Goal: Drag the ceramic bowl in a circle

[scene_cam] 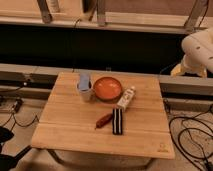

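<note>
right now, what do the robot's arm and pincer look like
The arm is a smooth, rounded white shell, seen at the right edge of the view, beyond the far right corner of the wooden table. Its lower end, which seems to be the pincer, looks tan-yellow and narrower than the shell. No cables on the arm itself can be made out.

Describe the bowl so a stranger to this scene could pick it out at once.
Start at the wooden table in mid-view and look near its far edge. The bowl sits between a pale cup and a white packet. It alone is round, shallow and glossy orange-red; the gripper is in sight, at the end of the white arm showing beyond the table's right side.
</note>
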`<control>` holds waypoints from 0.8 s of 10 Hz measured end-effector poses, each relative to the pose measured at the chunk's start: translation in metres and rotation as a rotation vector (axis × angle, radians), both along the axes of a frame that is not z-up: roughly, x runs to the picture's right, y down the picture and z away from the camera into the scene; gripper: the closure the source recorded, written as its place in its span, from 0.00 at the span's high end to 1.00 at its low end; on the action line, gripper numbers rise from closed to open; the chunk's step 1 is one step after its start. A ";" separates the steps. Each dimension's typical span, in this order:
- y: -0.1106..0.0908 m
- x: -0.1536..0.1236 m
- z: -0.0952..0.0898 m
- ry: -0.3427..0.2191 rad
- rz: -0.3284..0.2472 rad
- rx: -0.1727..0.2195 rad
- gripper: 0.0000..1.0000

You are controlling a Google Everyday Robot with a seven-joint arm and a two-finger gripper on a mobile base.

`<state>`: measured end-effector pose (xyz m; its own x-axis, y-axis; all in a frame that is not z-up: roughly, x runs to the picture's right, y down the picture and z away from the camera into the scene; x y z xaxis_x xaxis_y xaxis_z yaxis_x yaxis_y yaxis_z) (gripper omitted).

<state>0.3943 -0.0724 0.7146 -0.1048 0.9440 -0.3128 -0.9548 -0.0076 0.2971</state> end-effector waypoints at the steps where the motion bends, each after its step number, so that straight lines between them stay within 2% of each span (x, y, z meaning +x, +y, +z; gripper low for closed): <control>1: -0.009 -0.024 0.009 -0.046 -0.053 -0.005 0.80; 5: -0.006 -0.100 0.043 -0.194 -0.175 -0.105 0.80; 7: 0.006 -0.155 0.053 -0.282 -0.285 -0.166 0.80; 8: 0.012 -0.177 0.051 -0.319 -0.334 -0.184 0.80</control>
